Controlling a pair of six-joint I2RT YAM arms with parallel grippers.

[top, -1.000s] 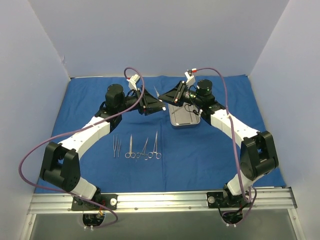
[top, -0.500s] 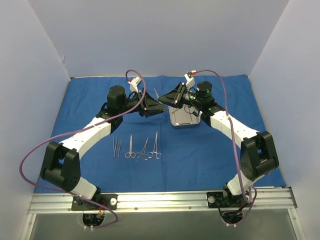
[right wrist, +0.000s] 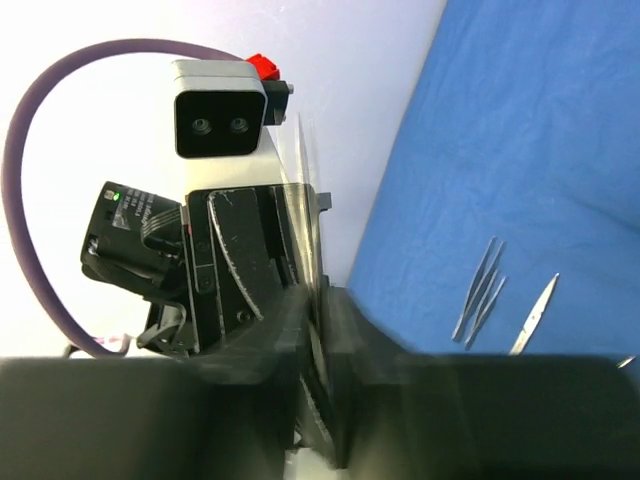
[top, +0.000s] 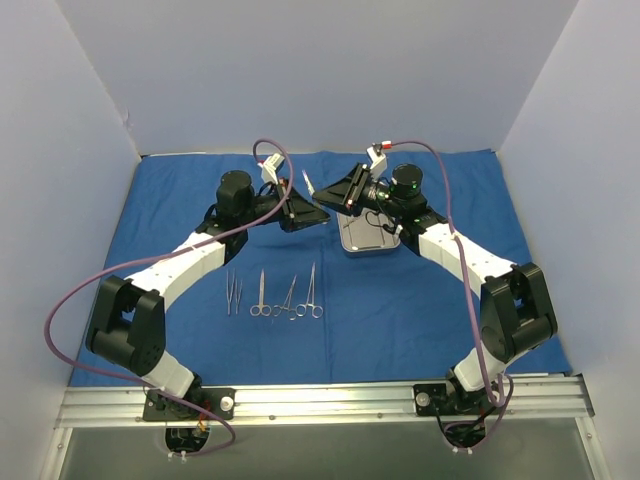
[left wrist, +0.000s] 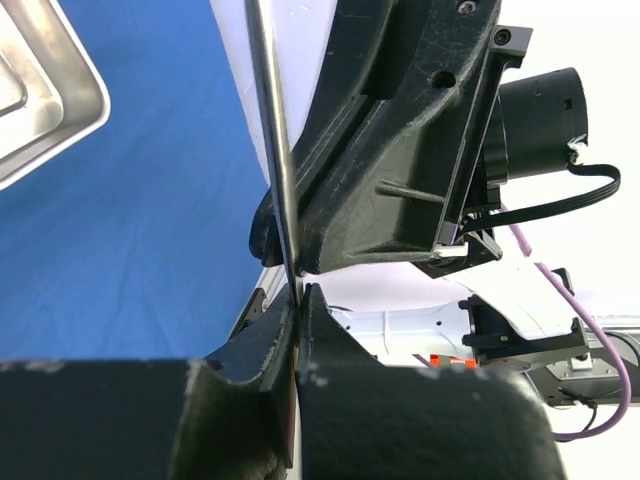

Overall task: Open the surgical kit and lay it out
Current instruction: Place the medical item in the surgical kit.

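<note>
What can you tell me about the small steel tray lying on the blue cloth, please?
The steel tray is small, rectangular and shiny, with rounded corners and a raised rim; the left wrist view shows a stepped inner wall. It lies flat on the blue cloth, right of centre, beyond the row of instruments. The right arm crosses above its far part. Something slim and dark seems to lie inside, too small to identify. Otherwise only the cloth visibly touches it.
</note>
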